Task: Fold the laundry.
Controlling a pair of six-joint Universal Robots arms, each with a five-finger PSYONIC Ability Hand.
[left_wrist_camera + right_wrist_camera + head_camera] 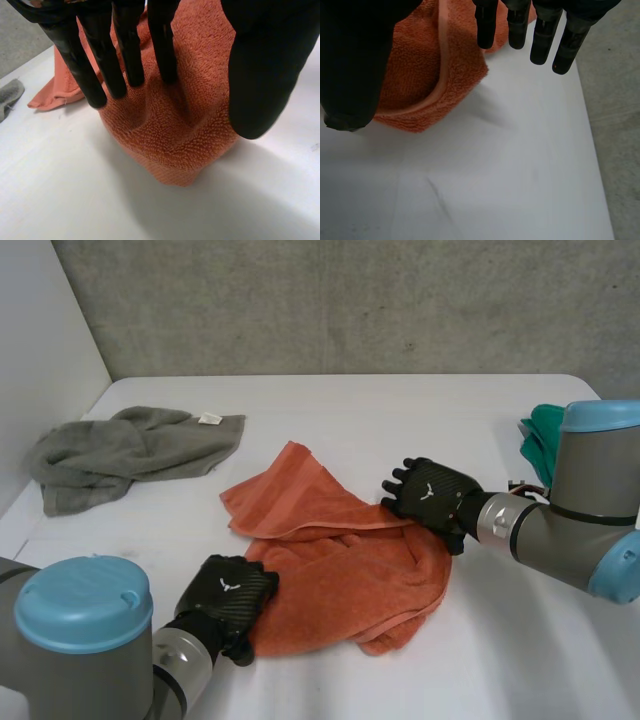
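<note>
An orange towel lies crumpled in the middle of the white table. My left hand rests on its near left corner. In the left wrist view its straight fingers press dents into the towel, and the cloth bunches up between them and the thumb, which hangs at the corner's edge. My right hand is at the towel's far right edge. Its fingers are straight and spread above bare table, with the thumb over a hemmed fold of the towel, holding nothing.
A crumpled grey towel lies at the far left of the table, and its tip shows beyond the left hand. A green cloth sits at the right edge behind my right arm. A wall rises behind the table.
</note>
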